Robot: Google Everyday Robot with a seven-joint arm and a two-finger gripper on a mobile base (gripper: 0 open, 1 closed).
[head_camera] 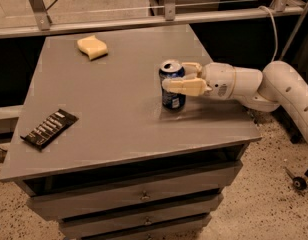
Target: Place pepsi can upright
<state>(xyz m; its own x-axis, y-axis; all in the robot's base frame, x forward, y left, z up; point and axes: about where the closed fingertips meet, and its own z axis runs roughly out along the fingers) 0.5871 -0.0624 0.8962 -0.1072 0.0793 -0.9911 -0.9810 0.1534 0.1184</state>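
The pepsi can (pixel 171 100), blue with a silver top, stands upright on the grey table (pixel 109 114), right of the middle. Its base seems to rest on the tabletop. My gripper (pixel 175 76) reaches in from the right and is opening around the can's upper half. One cream finger (pixel 186 87) crosses the front of the can and the other (pixel 192 67) lies behind it. The white arm (pixel 274 86) stretches off to the right edge of the view.
A flat black snack packet (pixel 49 128) lies near the table's front left edge. A yellow sponge (pixel 92 47) lies at the back left. A metal rail (pixel 144 21) runs behind the table. Drawers (pixel 139 196) sit below the top.
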